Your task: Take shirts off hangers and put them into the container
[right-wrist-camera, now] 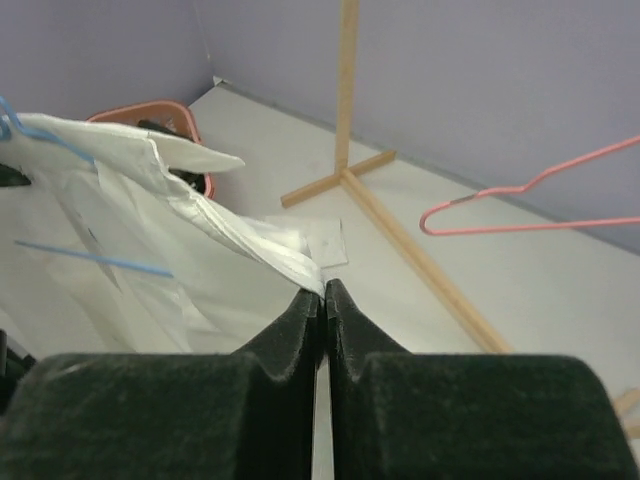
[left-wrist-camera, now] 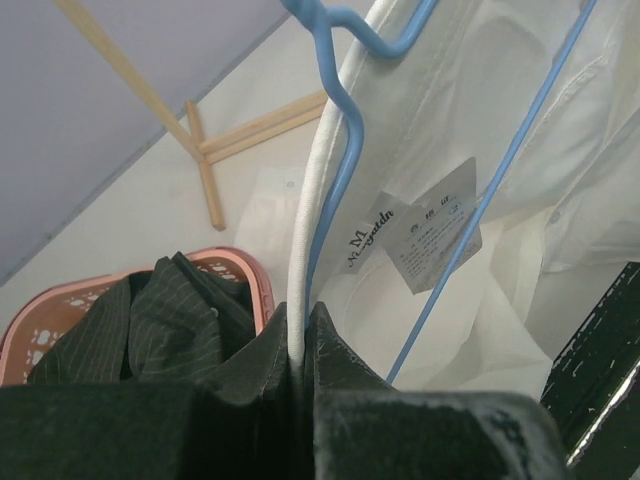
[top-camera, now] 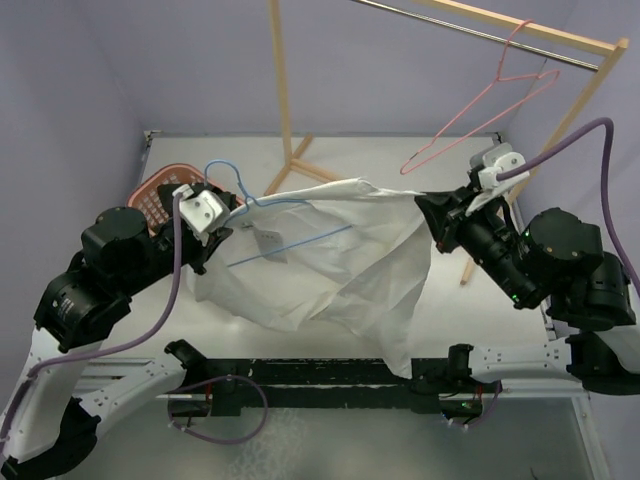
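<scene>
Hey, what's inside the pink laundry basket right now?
The dark pinstriped shirt lies bunched up inside the basket. The basket's floor, and anything that might lie beneath the shirt, is covered and cannot be seen.

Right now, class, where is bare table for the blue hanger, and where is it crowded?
Bare table: at the back between basket and rack's foot, and past that foot below the pink hanger. Crowded: the middle, where the white shirt stretches from left claw to right claw; the basket holds the dark shirt.
</scene>
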Robot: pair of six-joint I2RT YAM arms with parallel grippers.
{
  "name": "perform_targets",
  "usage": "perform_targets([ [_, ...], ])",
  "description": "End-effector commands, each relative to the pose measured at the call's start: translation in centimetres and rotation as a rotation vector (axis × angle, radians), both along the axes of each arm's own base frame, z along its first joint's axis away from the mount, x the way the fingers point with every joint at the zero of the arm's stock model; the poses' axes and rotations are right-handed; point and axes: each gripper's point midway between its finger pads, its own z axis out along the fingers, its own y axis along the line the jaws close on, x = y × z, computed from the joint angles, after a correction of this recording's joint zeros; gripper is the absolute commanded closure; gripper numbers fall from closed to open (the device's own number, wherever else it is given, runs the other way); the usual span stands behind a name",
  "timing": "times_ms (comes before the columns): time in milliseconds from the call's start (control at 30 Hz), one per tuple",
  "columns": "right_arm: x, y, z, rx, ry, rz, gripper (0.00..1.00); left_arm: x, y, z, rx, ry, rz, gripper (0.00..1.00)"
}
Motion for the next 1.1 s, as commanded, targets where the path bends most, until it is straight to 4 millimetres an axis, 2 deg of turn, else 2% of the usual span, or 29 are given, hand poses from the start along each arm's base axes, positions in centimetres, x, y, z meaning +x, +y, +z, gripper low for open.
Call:
perform_targets([
  [0, -1.1, -1.8, -3.5, 0.049, 0.134, -0.009, 0.98, -0.7, 2.1, 2.7, -0.047, 0.023, 0.108, 1.0],
  [100, -1.0, -1.9, -4.9, 0.035, 0.159, -0.031, 1.0, -2.3, 1.5, 4.5, -0.074, 0.048, 0.041, 1.0],
  [133, -1.0, -2.1, -5.1, 0.04, 0.16, -0.035, 1.0, -2.6, 1.5, 4.5, -0.065, 0.07, 0.033, 1.0],
  [267, -1.0, -4.0, -4.2, 0.104, 0.141, -0.076, 1.0, -2.9, 2.2, 2.4, 0.005, 0.159, 0.065, 1.0],
  [433, -1.4, -6.0, -1.2, 0.202, 0.085, -0.066, 1.0, -2.6, 2.6, -1.2, 0.057, 0.243, 0.106, 1.0],
  [500, -1.3, -6.8, 0.4, 0.218, 0.056, -0.077, 1.0, -2.8, 2.5, -2.0, 0.059, 0.259, 0.099, 1.0],
  [667, -0.2, -8.1, 3.6, 0.188, -0.037, -0.171, 1.0, -4.3, 1.8, -2.6, 0.037, 0.264, 0.018, 1.0],
  [800, 0.2, -8.7, 6.3, 0.239, -0.111, -0.211, 1.0, -4.2, 3.0, -3.9, 0.065, 0.275, 0.075, 1.0],
  [900, 0.3, -10.9, 8.0, 0.289, -0.156, -0.282, 1.0, -4.2, 3.4, -3.8, 0.066, 0.263, 0.096, 1.0],
  [1067, 0.2, -14.4, 10.1, 0.317, -0.207, -0.384, 1.0, -4.3, 2.9, -4.1, 0.068, 0.274, 0.067, 1.0],
])
